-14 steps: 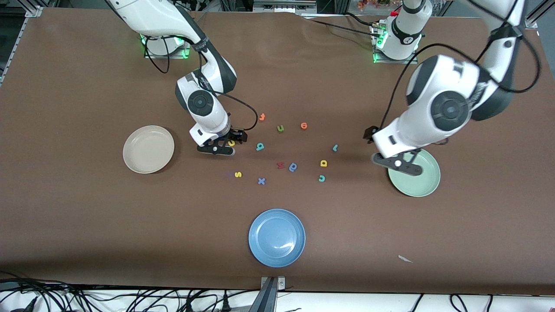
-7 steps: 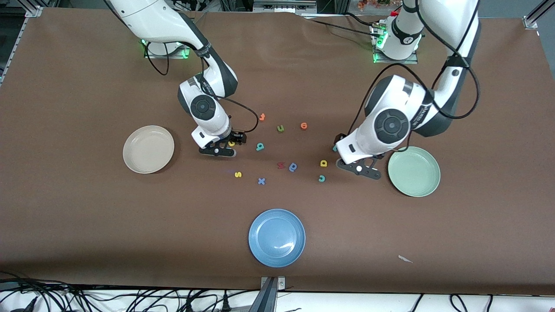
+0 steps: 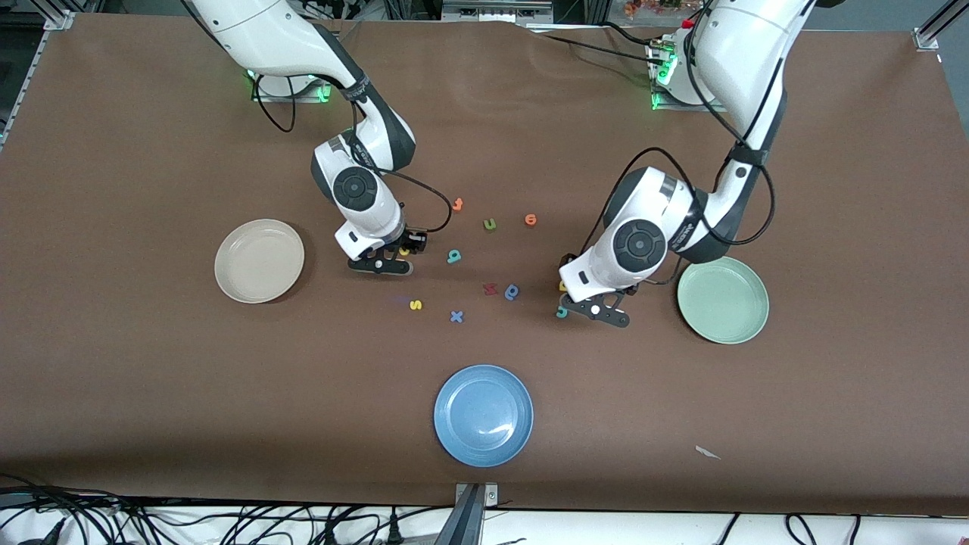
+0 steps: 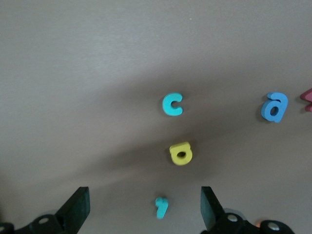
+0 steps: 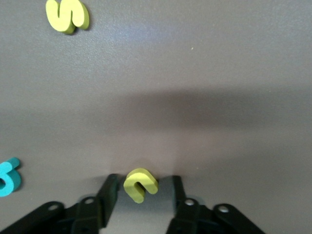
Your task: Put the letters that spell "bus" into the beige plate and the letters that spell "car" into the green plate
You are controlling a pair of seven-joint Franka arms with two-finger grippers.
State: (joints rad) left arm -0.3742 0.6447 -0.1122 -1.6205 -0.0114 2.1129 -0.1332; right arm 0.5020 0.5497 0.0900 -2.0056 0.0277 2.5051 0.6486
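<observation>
Low over the table, my right gripper (image 3: 395, 256) (image 5: 142, 194) stands open and narrow. The yellow u (image 3: 404, 250) (image 5: 140, 184) lies between its fingers, with a small gap on each side. The yellow s (image 3: 415, 305) (image 5: 68, 15) and teal b (image 3: 453, 256) (image 5: 7, 176) lie nearby. My left gripper (image 3: 598, 312) (image 4: 144, 201) hangs wide open over the teal r (image 4: 161, 207). The yellow a (image 4: 181, 153) (image 3: 562, 285) and teal c (image 4: 172, 104) (image 3: 561, 312) lie just ahead of it. The beige plate (image 3: 259, 261) and green plate (image 3: 723, 299) hold nothing.
A blue plate (image 3: 483, 415) sits nearest the front camera. Mid-table lie a green u (image 3: 490, 224), two orange letters (image 3: 457, 203) (image 3: 531, 219), a red letter (image 3: 490, 288), a dark blue rounded letter (image 3: 512, 291) (image 4: 274, 107) and a blue x (image 3: 456, 316).
My left arm has swung from over the green plate to over the c, a and r. My right gripper's fingers have narrowed around the yellow u.
</observation>
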